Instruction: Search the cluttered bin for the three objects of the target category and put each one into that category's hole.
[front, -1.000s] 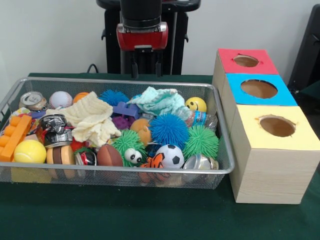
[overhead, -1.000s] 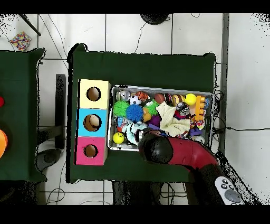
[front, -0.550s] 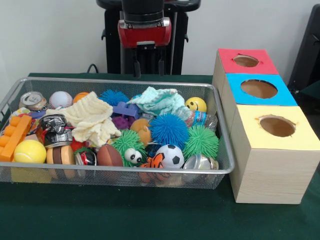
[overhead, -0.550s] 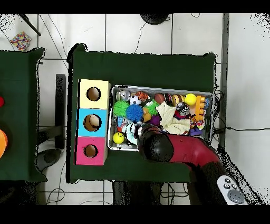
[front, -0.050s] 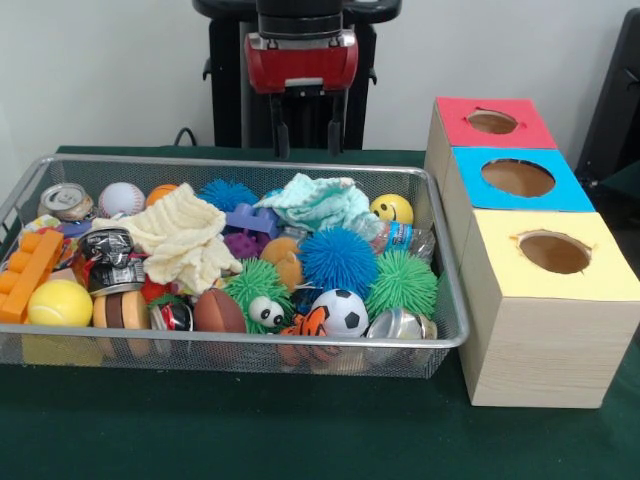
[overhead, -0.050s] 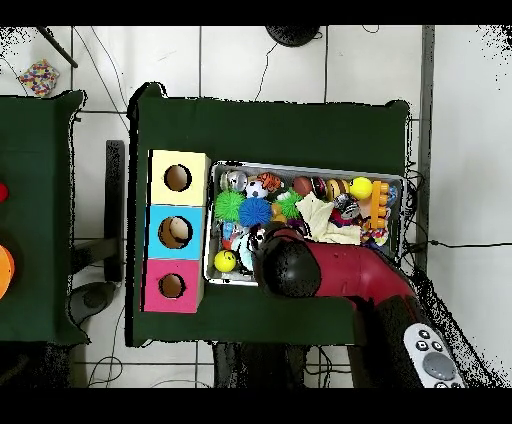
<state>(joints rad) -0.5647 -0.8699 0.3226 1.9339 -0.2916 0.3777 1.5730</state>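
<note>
The robot's hand (front, -0.050s: 308, 135) hangs empty, its two fingers spread apart, above the far rim of a wire basket (front, -0.050s: 300, 345) on a green-covered bench (front, -0.050s: 250, 430). The basket brims with balls, cloths and cans, a soccer ball (front, -0.050s: 341, 312) near its front. Beside it stands a wooden box (front, -0.050s: 540, 330) with red, blue and yellow holes.

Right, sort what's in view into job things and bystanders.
Job: mesh bin, its toy clutter, red box, blue box, yellow box, pincer.
Bystanders: side table, colourful bundle on the floor.
</note>
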